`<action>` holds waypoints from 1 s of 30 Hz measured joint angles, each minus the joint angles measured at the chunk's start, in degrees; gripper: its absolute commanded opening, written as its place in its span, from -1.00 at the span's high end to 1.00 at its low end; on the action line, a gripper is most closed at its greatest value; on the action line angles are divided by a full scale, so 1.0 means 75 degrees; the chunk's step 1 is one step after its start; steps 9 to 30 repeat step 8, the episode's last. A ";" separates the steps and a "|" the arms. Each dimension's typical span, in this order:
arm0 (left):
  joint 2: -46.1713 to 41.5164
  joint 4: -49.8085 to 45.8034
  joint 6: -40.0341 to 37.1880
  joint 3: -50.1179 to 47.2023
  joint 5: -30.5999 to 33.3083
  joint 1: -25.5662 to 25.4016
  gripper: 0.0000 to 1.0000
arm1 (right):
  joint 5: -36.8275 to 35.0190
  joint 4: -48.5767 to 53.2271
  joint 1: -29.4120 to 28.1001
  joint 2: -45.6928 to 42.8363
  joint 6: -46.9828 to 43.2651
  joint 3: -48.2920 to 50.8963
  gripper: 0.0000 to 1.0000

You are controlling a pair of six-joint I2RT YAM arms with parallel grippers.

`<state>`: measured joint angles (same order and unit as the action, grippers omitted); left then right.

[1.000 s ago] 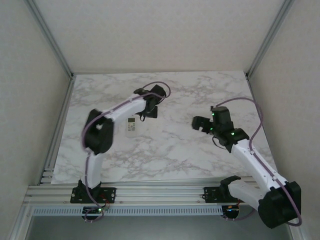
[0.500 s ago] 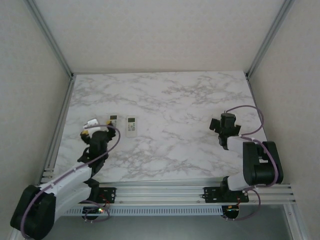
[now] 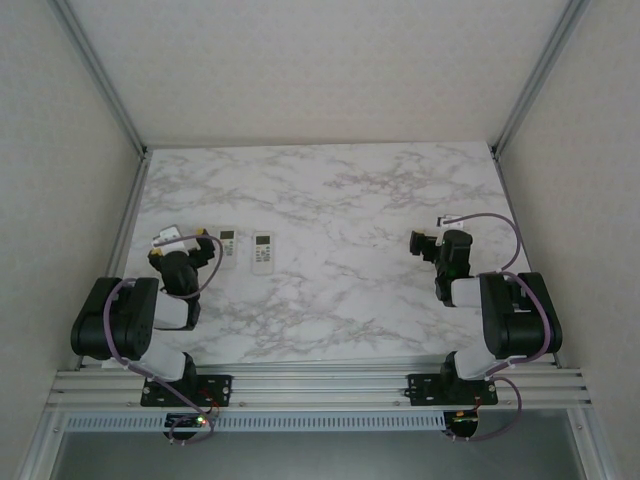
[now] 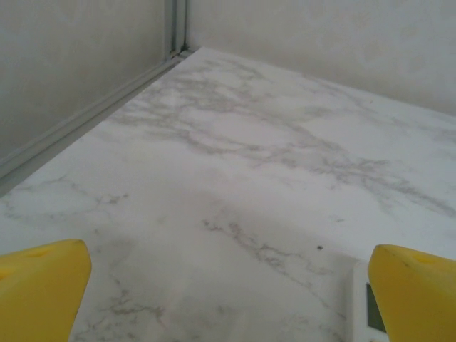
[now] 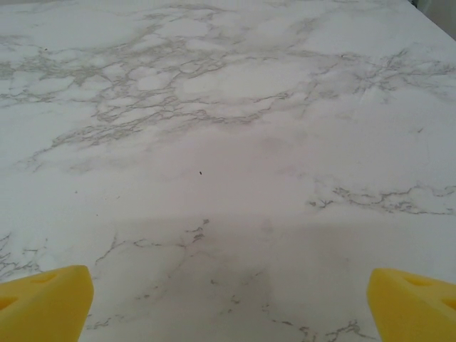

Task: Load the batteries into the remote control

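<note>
Both end effectors stand wide open and empty: the left end effector (image 3: pixel 180 243) by the tabletop's (image 3: pixel 340 200) left edge, the right end effector (image 3: pixel 420 242) well to the right. Two remotes (image 3: pixel 263 253) lie side by side just right of the left one. We judge them light, rigid and slick, best pinched across the narrow sides. We cannot tell where the batteries lie; they would be hard and prone to roll.

Bright, soft, even light throws only faint shadows; both wrist views look slightly hazy and washed-out.

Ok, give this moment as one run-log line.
left gripper: open, empty | right gripper: open, empty | left remote, right remote: lying on table, apart
</note>
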<state>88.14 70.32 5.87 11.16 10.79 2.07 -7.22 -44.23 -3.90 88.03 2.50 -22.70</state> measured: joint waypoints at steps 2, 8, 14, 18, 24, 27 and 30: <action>-0.0003 0.0146 -0.0055 0.0009 -0.0114 0.0000 -0.99 | 0.0015 -0.0015 0.0000 0.0000 -0.0026 0.0000 -0.98; -0.0003 0.0227 -0.0195 0.0087 -0.0396 0.0000 -0.99 | 0.0154 -0.0017 0.0000 0.0000 -0.0055 0.0000 -0.98; -0.0003 0.0227 -0.0195 0.0087 -0.0396 0.0000 -0.99 | 0.0154 -0.0017 0.0000 0.0000 -0.0055 0.0000 -0.98; -0.0003 0.0227 -0.0195 0.0087 -0.0396 0.0000 -0.99 | 0.0154 -0.0017 0.0000 0.0000 -0.0055 0.0000 -0.98; -0.0003 0.0227 -0.0195 0.0087 -0.0396 0.0000 -0.99 | 0.0154 -0.0017 0.0000 0.0000 -0.0055 0.0000 -0.98; -0.0003 0.0227 -0.0195 0.0087 -0.0396 0.0000 -0.99 | 0.0154 -0.0017 0.0000 0.0000 -0.0055 0.0000 -0.98; -0.0003 0.0227 -0.0195 0.0087 -0.0396 0.0000 -0.99 | 0.0154 -0.0017 0.0000 0.0000 -0.0055 0.0000 -0.98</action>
